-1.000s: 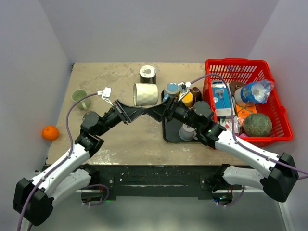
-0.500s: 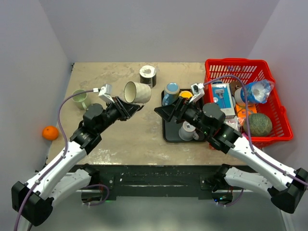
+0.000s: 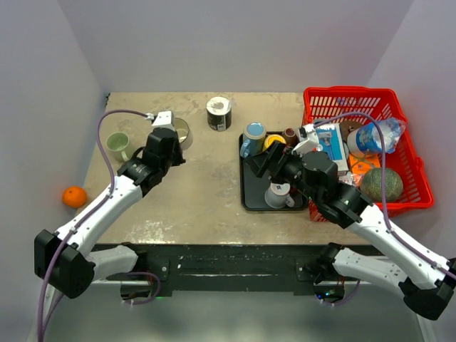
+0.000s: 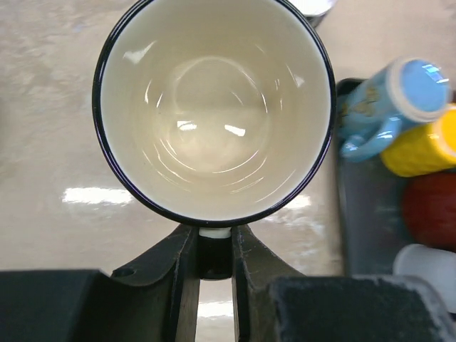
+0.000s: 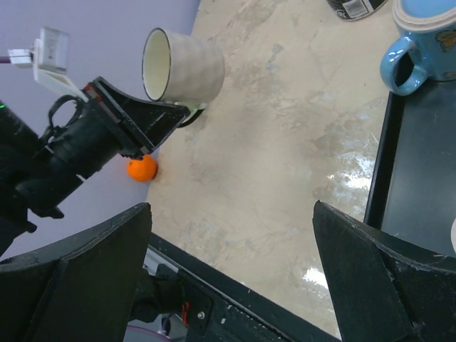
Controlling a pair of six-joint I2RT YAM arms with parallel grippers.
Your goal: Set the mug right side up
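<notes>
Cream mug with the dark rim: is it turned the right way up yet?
Nearly. The cream mug with the dark rim already has its mouth facing up toward the top camera. The left gripper is shut on it. What's left: stand it on the beige table and let go.

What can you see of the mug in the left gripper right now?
The mug is ceramic by its look: mottled beige outside, glossy cream inside, thin dark rim, empty. The left gripper pinches a pale part just below the rim, possibly the handle. The mug's mouth faces the left wrist camera. In the right wrist view it hangs tilted over the table, apparently touching nothing else.
</notes>
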